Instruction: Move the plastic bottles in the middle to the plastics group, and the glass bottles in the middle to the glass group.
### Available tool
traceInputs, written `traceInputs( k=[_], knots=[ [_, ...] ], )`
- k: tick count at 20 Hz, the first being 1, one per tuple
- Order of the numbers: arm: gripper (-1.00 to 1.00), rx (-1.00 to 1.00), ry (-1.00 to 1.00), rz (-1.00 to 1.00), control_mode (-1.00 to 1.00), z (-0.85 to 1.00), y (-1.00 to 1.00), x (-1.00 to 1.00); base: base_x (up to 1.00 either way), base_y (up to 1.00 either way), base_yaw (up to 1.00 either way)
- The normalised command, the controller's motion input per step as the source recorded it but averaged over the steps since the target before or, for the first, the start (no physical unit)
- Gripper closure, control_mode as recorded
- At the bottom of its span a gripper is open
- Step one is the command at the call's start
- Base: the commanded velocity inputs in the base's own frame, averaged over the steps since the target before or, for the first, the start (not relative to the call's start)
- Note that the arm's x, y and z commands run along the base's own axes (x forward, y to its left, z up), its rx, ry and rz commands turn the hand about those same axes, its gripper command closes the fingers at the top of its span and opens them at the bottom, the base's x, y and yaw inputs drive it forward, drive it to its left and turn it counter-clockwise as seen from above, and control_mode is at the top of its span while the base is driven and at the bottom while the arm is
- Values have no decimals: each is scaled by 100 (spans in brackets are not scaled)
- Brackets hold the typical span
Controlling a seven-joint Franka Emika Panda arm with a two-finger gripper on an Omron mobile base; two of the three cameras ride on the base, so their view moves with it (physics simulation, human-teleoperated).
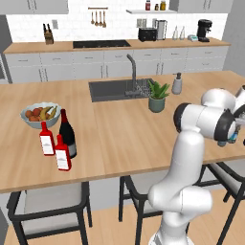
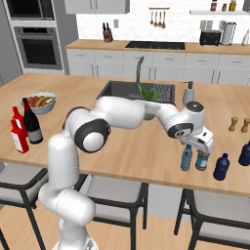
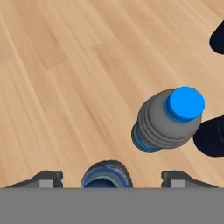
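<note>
Two plastic bottles stand side by side near the island's front right edge. One clear-blue bottle point(image 2: 201, 162) point(image 3: 106, 176) sits between my gripper's point(image 2: 201, 153) point(image 3: 112, 179) fingers point(image 3: 48, 178), which stand wide apart with a gap on each side, so the gripper is open. The other plastic bottle point(image 2: 186, 157) point(image 3: 168, 120) stands just beside it, blue cap up. Far left on the island, two red glass bottles point(image 1: 46, 139) point(image 1: 62, 154) stand against the tall dark wine bottle point(image 1: 67, 131) point(image 2: 32, 122).
Two dark blue bottles point(image 2: 221, 167) point(image 2: 244, 154) stand right of the plastic ones, close by. A fruit bowl point(image 1: 40, 115) sits behind the glass group. The sink point(image 1: 119, 89), a potted plant point(image 1: 157, 97) and a soap dispenser point(image 1: 177, 84) lie mid-island. Stools stand under the front edge.
</note>
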Motion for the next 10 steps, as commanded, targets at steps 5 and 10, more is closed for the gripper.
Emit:
traceInputs(
  k=[5, 10],
  knots=[
    [-100, -1, -2, 0, -100, 58, 22, 0, 0, 0, 0],
    [-100, -9, -8, 1, -100, 49, 66, -4, 0, 0, 0]
  ],
)
